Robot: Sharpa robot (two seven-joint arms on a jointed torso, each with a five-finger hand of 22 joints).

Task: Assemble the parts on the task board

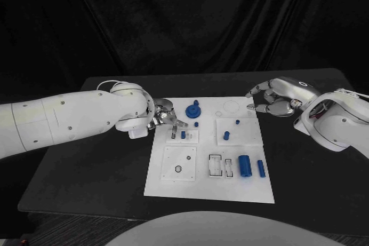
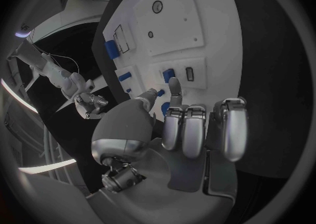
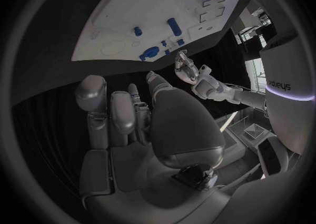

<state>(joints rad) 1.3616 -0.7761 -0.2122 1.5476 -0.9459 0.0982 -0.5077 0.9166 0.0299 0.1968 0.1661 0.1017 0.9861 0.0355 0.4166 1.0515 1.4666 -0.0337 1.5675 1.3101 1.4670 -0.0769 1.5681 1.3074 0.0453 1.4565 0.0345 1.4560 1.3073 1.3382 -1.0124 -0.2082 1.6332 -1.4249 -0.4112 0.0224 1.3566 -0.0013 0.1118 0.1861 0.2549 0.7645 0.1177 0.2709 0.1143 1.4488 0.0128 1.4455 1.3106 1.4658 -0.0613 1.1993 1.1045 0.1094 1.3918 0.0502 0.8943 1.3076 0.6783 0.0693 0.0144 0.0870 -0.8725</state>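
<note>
The left hand (image 1: 163,119) hangs over the left edge of the white task board (image 1: 207,192), its fingers pointing down at the small plate that carries a short blue peg (image 1: 184,134) just under the fingertips; in the left wrist view one finger (image 2: 174,91) reaches out straight toward that peg (image 2: 168,75) while the others curl in, and nothing is seen pinched between them, so the hand looks empty, though whether the fingertip touches the board cannot be told. Just beyond this hand, toward the board's far edge, lies the blue round part with a handle (image 1: 194,110). The right hand (image 1: 271,99) hovers off the board's far right corner, above the black table (image 1: 92,166), fingers loosely curled and apart, holding nothing. Nearest to it are a small blue stud (image 1: 237,120) and a short blue pin (image 1: 227,134); farther off, toward the robot, lie the large blue cylinder (image 1: 245,165) and a slimmer blue rod (image 1: 261,168) beside it.
</note>
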